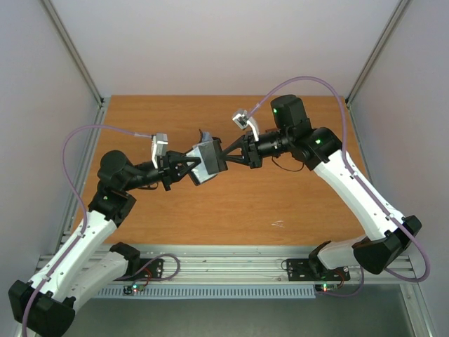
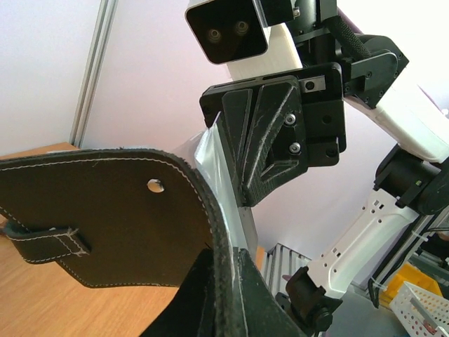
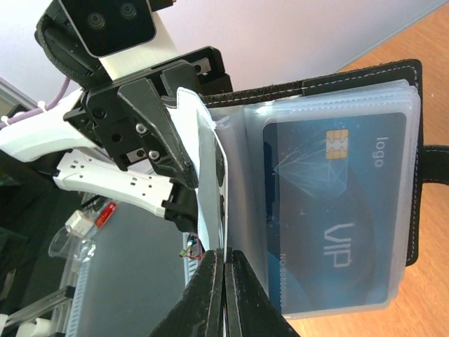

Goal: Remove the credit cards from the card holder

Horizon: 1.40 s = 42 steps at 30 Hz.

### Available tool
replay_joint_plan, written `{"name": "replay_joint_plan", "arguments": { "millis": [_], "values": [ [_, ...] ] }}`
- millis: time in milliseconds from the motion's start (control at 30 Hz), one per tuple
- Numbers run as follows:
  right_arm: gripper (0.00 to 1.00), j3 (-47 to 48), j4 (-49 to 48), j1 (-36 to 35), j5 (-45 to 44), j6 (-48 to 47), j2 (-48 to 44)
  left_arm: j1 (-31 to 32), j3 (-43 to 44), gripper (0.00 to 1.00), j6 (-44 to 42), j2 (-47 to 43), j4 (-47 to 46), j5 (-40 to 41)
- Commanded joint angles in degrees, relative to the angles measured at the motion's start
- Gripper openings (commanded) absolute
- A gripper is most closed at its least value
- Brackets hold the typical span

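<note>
While both arms are reaching inward over the orange-brown table (image 1: 295, 203), the card holder (image 1: 208, 163) is being held in the air between them, clear of the tabletop and roughly above its middle. The left arm (image 1: 91, 232) is being angled in from one side and the right arm (image 1: 358, 189) from the other, with their grippers pointed at each other.

The holder is being presented open. Its dark stitched cover (image 2: 105, 225) is being shown to the left wrist camera and its stack of clear plastic sleeves (image 3: 309, 112) to the right wrist camera. The left gripper (image 1: 188, 168) is being clenched on the edge of the cover, where leather and plastic meet. The right gripper (image 1: 223, 156) is being pinched tight on the thin pale edge of one sleeve, its fingers (image 3: 209, 295) pressed together with only that sheet between them.

A blue card (image 3: 337, 225), lettered "VIP" and "logo", is being carried inside the front sleeve, fully seated. Whether other cards are lying behind it cannot be told.

The snap tab (image 2: 42, 242) is being left hanging loose from the cover, near a small round hole (image 2: 154, 186). A gold chip (image 3: 338, 144) is being shown on the card's face.
</note>
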State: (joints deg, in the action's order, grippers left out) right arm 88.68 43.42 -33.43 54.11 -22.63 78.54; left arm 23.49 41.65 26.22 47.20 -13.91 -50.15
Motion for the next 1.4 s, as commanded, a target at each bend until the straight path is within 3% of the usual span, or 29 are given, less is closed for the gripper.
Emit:
{"name": "replay_joint_plan", "arguments": {
  "millis": [0,67,167,267,333,500,633,700,933,1067,1167,1367],
  "values": [
    [0.01,2.39,4.13,1.34,-4.69,-2.75,-0.67,0.34,0.29,0.00,-0.94,-1.72,-3.03,-0.17],
    [0.01,2.84,8.47,3.70,-7.79,-4.60,-0.78,0.25,0.19,0.00,-1.24,-2.18,-0.74,3.52],
    [0.01,2.99,14.61,7.63,-13.97,-6.86,-0.85,-0.06,0.19,0.00,-3.17,-2.68,8.93,17.17],
    [0.01,6.22,22.98,7.85,-27.01,-10.21,1.09,-1.21,-0.25,0.00,-5.15,-2.63,22.17,35.74],
    [0.01,7.31,25.82,6.28,-36.02,-11.67,3.54,-2.18,-1.18,0.00,-5.59,-2.45,25.63,42.39],
    [0.01,5.64,24.27,-8.96,-67.26,-24.42,11.37,-3.25,-3.60,0.00,-4.38,-3.14,25.43,42.87],
    [0.01,-3.13,7.75,-17.91,-84.62,-42.22,17.43,-5.86,-4.24,0.00,-0.58,-3.67,25.60,44.72],
    [0.01,-7.19,-0.74,-19.45,-85.45,-48.33,19.64,-7.54,-4.40,0.00,0.81,-4.22,26.65,44.93],
    [0.01,-12.40,-20.58,-20.97,-89.62,-55.70,32.85,-10.70,-5.72,0.00,3.08,-6.30,28.24,44.97],
    [0.01,-11.61,-20.05,-21.06,-88.76,-52.76,38.99,-11.10,-5.88,0.00,3.01,-6.43,28.15,44.85],
    [0.03,-9.05,-13.98,-21.15,-89.47,-46.82,42.45,-11.09,-5.95,0.00,2.83,-6.64,27.86,44.61],
    [0.11,-10.35,-11.32,-22.70,-86.46,-43.08,42.20,-11.10,-6.36,0.00,2.87,-6.02,26.65,43.98]
  ]
}}
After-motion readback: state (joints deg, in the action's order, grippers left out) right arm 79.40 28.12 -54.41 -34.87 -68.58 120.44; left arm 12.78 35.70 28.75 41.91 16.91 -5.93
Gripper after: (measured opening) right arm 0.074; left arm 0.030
